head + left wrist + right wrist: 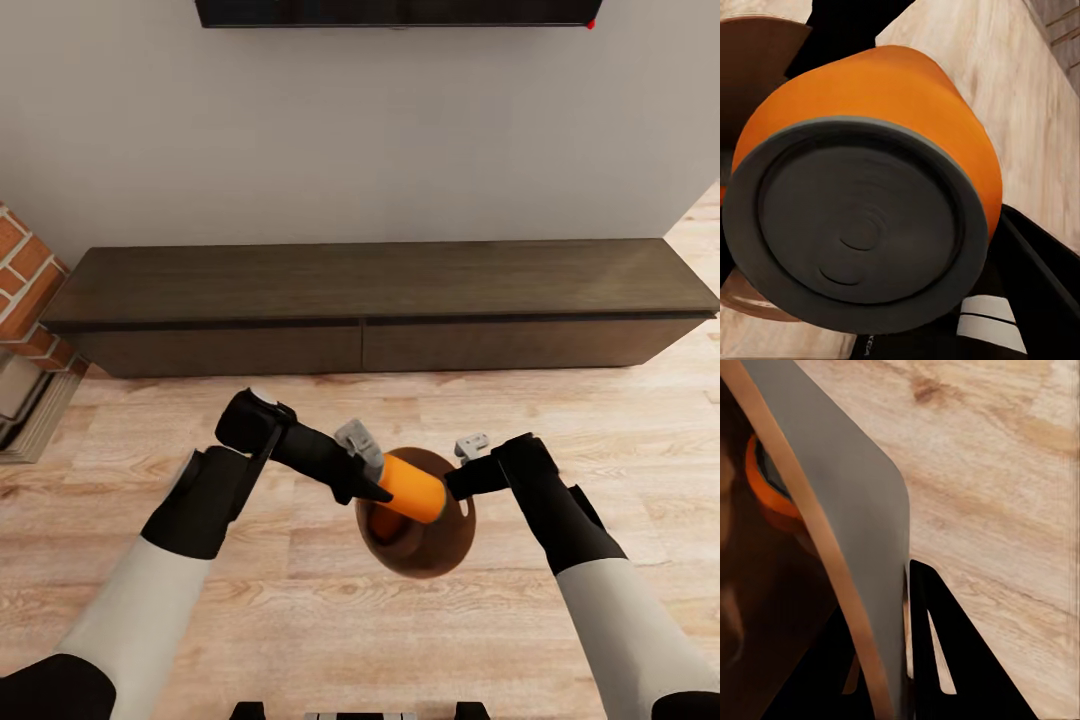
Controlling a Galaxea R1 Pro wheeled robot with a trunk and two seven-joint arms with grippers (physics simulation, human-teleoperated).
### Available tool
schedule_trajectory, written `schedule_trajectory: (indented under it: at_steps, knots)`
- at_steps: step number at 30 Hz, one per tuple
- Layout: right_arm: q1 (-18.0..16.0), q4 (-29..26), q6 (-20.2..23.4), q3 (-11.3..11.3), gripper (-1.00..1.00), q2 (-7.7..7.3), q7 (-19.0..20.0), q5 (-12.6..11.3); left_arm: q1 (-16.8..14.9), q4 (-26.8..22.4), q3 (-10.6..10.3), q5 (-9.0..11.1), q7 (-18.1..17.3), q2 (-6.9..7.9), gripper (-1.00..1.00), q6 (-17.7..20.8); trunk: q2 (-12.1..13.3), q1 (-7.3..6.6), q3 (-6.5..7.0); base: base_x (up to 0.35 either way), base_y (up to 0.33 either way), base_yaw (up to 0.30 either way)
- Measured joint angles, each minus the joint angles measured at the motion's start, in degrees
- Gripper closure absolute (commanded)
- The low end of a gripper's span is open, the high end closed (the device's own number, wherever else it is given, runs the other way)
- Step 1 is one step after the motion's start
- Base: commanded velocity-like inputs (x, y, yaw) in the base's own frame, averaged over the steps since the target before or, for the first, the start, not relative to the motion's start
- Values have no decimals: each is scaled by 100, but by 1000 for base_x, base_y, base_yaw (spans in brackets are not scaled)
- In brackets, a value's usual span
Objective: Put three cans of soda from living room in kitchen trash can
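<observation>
Item: orange can, pinched in my left tool, lying tilted over the bin. Right tool pinches the bin's rim. Second can inside bin.

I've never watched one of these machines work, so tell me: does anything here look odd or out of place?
Yes. The bin isn't on the floor: the right tool grips its rim and holds it up. The left tool holds an orange can tipped sideways over the opening, and another orange can already lies inside.
</observation>
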Motion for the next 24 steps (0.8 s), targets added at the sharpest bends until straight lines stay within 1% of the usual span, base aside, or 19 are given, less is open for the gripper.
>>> schedule_trajectory:
  at_steps: [2,3,4,6,8,10,12,13,14,16,17,19,22,24]
  knots:
    - [0,0,0,10,100,10,1,-4,0,0,-18,-62,0,-41,100,0,0,0,0,0,0,0]
    - [0,0,1,17,100,38,0,-5,-1,3,-54,-102,0,-84,100,0,0,0,0,0,0,0]
    - [0,-1,16,20,100,53,4,-45,-2,5,-83,-130,0,-102,100,0,0,0,0,0,0,0]
    - [0,-1,35,25,100,85,8,-85,-1,8,-196,-272,0,-135,100,0,0,0,0,0,0,0]
    - [-2,-1,18,28,100,105,-4,-43,9,14,-323,-515,0,-158,100,0,0,0,0,0,0,0]
    - [-5,0,5,28,100,113,-8,-6,19,29,-371,-604,0,-167,100,0,0,0,0,0,0,0]
    - [-8,0,8,29,100,124,-6,-15,29,77,-508,-812,0,-211,100,0,0,0,0,0,0,0]
    - [-8,0,17,29,100,127,-4,-37,31,87,-559,-873,0,-224,100,0,0,0,0,0,0,0]
    - [-25,-1,16,29,100,130,-4,-50,35,100,-649,-978,0,-242,100,0,0,0,0,0,0,0]
    - [-58,-1,18,29,100,133,-5,-45,38,109,-717,-1083,0,-254,100,0,0,0,0,0,0,0]
    - [-94,-1,22,28,100,130,-7,-33,44,120,-784,-1239,0,-264,100,0,0,0,0,0,0,0]
    - [-117,0,21,31,100,133,-8,-10,49,132,-829,-1386,0,-271,100,0,0,0,0,0,0,0]
    - [-133,-1,18,37,100,155,-7,-10,52,176,-890,-1517,0,-300,100,0,0,0,0,0,0,0]
    - [-136,0,25,44,100,195,-5,-20,53,187,-907,-1547,0,-313,100,0,0,0,0,0,0,0]
